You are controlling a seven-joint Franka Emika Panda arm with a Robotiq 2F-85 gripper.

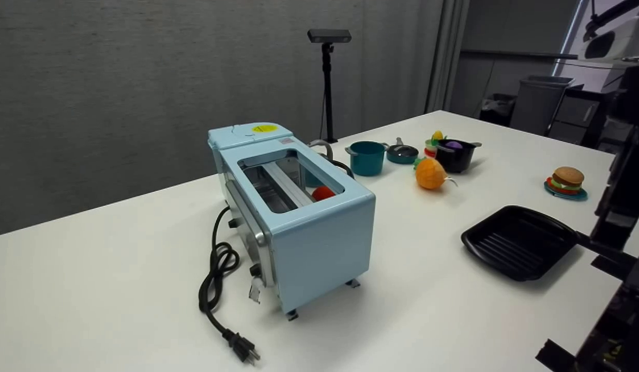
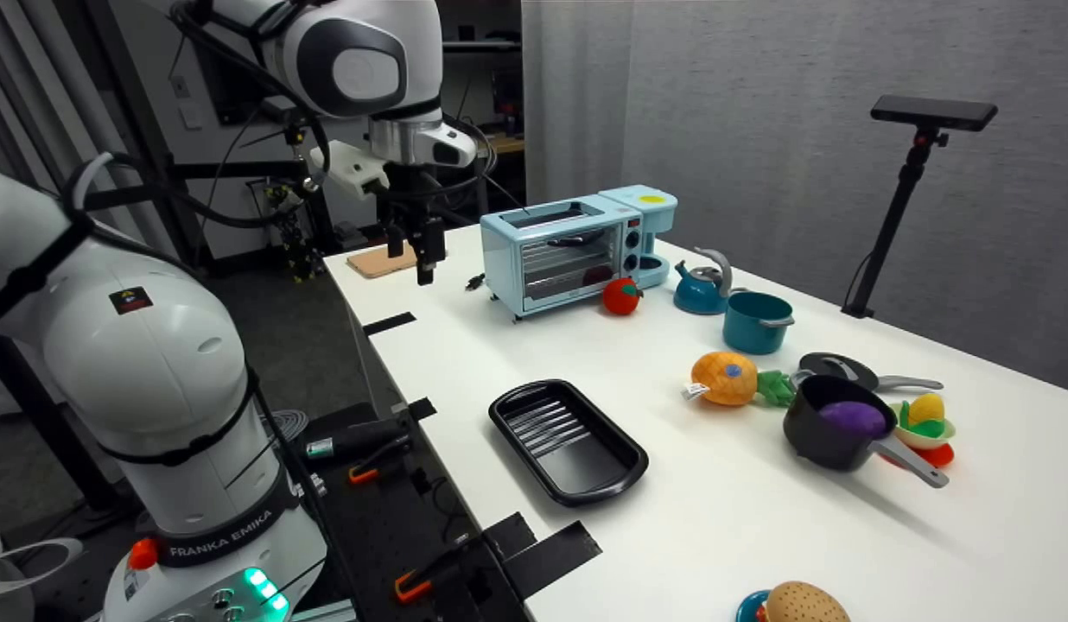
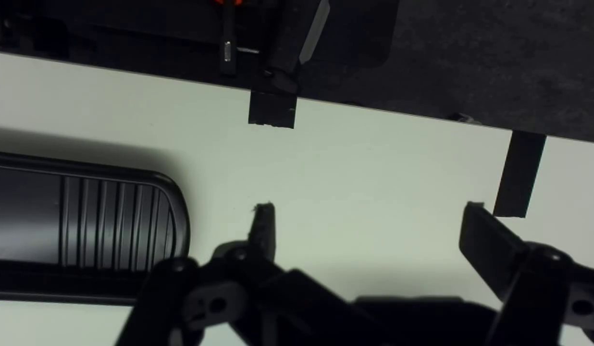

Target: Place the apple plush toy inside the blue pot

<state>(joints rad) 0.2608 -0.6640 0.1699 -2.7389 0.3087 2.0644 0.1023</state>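
Observation:
The apple plush toy (image 2: pixel 620 296), round and red with a green top, sits on the white table in front of the toaster's glass door. In an exterior view only a red part of it (image 1: pixel 323 193) shows through the toaster's top opening. The blue pot (image 2: pixel 757 323), teal with short grey side handles, stands upright farther along the table; it also shows in an exterior view (image 1: pixel 367 159). My gripper (image 2: pixel 411 259) hangs above the table's edge, well apart from both. In the wrist view its fingers (image 3: pixel 369 205) are wide apart with only bare table between them.
The light-blue toaster (image 2: pixel 547 259) stands beside the apple. A teal kettle (image 2: pixel 702 289) stands between toaster and pot. Nearby are an orange plush (image 2: pixel 726 377), a dark pot (image 2: pixel 832 432) holding something purple, and a lidded pan (image 2: pixel 836 370). A black square pan (image 2: pixel 568 441) lies nearer the robot.

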